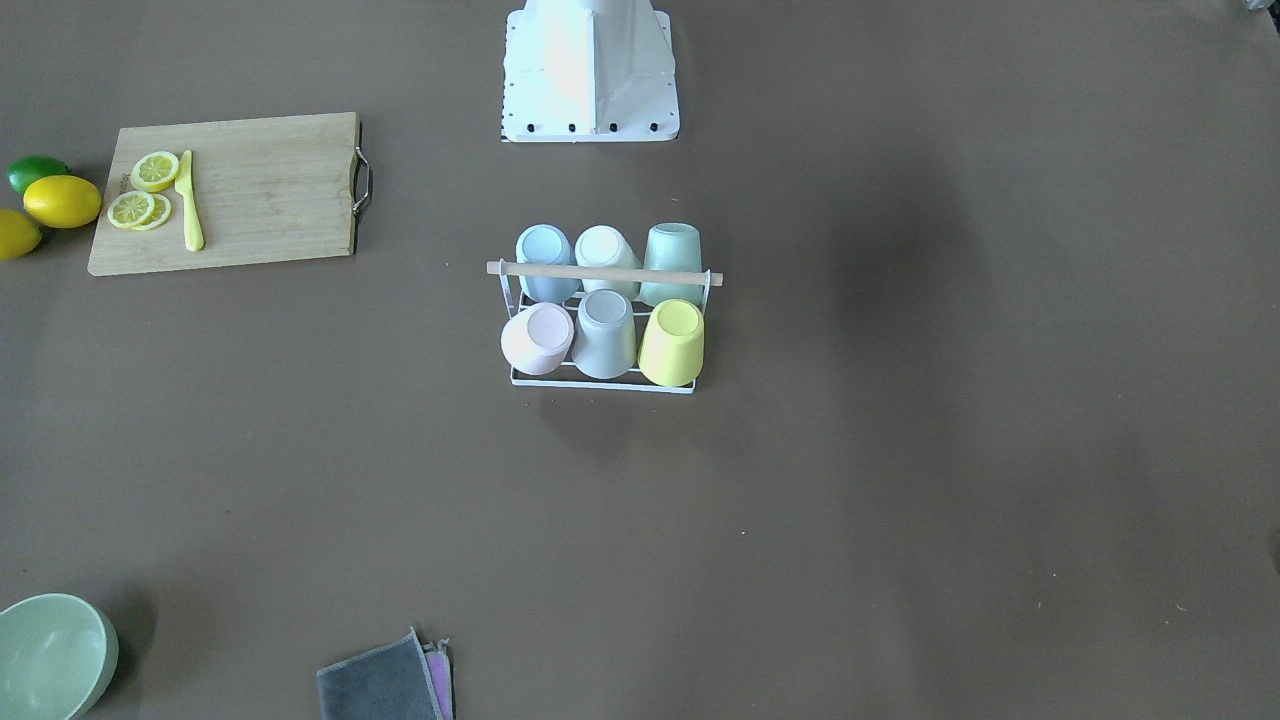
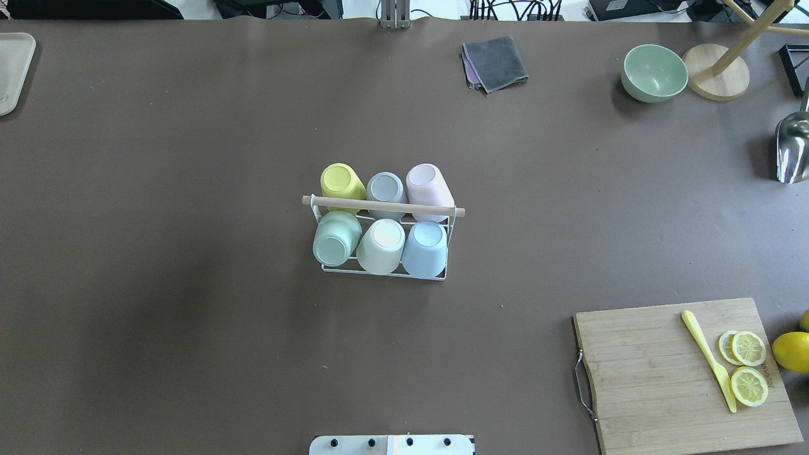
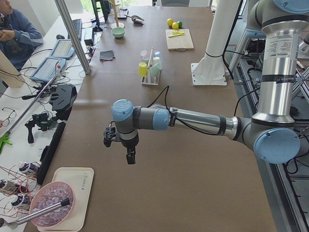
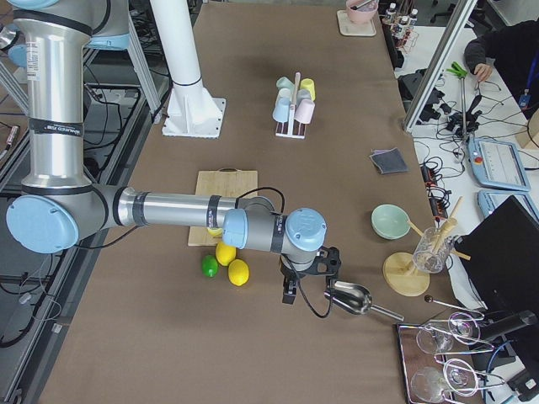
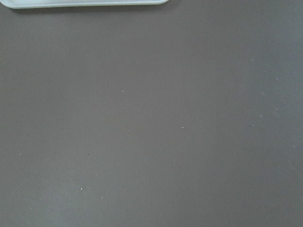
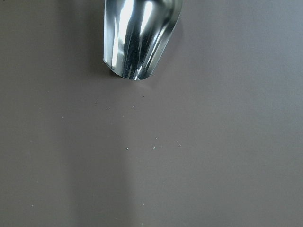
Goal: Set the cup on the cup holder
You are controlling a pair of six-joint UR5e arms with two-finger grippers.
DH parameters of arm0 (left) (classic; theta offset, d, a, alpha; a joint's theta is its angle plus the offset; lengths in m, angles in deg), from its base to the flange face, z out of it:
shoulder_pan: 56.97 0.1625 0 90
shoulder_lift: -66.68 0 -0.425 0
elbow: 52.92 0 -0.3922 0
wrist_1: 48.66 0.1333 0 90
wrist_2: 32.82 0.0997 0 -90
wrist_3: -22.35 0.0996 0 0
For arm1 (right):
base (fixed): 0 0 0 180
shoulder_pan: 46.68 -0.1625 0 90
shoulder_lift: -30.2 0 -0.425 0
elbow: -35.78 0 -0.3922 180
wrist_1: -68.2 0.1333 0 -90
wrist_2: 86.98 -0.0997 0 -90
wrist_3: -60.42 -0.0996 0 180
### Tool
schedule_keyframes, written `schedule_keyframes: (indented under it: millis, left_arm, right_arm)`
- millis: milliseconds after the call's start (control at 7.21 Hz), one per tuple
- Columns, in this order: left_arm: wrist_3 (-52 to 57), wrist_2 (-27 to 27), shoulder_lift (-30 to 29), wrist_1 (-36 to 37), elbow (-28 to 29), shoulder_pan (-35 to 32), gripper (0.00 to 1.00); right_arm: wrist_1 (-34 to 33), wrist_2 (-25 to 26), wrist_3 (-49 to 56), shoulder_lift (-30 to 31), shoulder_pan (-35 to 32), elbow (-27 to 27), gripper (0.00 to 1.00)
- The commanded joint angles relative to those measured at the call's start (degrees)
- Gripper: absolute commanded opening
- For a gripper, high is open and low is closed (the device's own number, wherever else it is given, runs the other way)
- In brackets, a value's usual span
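**Six cups upturned on the cup holder, both arms away at the ends**

The brown surface (image 2: 189, 328) carries everything; the left arm (image 3: 193, 118) reaches out well apart from the cup holder (image 2: 382, 206), toward the robot's left end, and the left fingers (image 3: 131, 157) hang above bare surface; the right arm (image 4: 168, 206) stretches equally far from the cup holder toward the right end, and the right fingers (image 4: 289, 293) hang just beside a metal scoop (image 4: 349, 299); from these side views alone I cannot tell whether either pair is released or clenched.

A wooden cutting board (image 2: 651, 379) lies right of the cup holder and nearer the robot; the cup holder itself stands mid-surface, its wooden rod level across the top; six cups (image 2: 383, 243) sit on it bottoms up in two rows of three, all tilted slightly; a green bowl (image 2: 654, 72) rests beyond the cup holder to the right; a grey cloth (image 2: 496, 62) lies beyond it too, closer in.

On the board lie a yellow knife (image 2: 708, 360) and lemon slices (image 2: 749, 385); a whole lemon (image 2: 791, 351) sits off the board's far side from the cup holder.
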State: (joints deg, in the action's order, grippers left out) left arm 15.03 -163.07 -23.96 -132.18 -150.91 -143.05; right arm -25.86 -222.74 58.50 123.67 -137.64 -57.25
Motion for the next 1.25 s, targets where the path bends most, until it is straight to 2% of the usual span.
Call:
schedule_keyframes:
  millis: [0, 1110]
  left_arm:
    - [-0.06, -0.01, 0.03, -0.07, -0.35, -0.06, 0.98]
    - [-0.06, -0.01, -0.06, 0.37, -3.25, -0.06, 0.98]
  right_arm:
    - [-0.06, 0.05, -0.01, -0.04, 0.09, 0.04, 1.00]
    - [-0.06, 0.05, -0.01, -0.04, 0.17, 0.13, 1.00]
